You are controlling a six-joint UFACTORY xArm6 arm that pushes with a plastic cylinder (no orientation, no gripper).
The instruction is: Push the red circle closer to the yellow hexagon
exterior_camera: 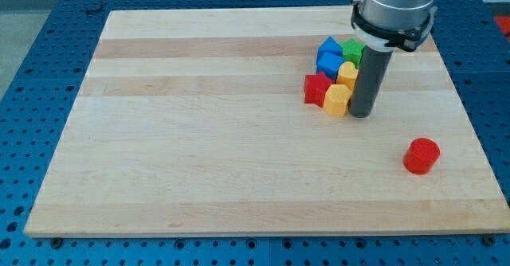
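The red circle (421, 155) is a short red cylinder lying alone near the view's right edge, toward the bottom. The yellow hexagon (337, 100) sits at the lower end of a tight cluster of blocks at upper right. My tip (362, 113) rests on the board right beside the yellow hexagon, on its right side, touching or nearly touching it. The red circle lies well to the lower right of my tip, apart from it.
The cluster also holds a red block (317, 88), a second yellow block (347, 75), two blue blocks (329, 57) and a green block (354, 49). The wooden board (199, 138) ends just right of the red circle. The arm's grey body (394, 7) hangs above the cluster.
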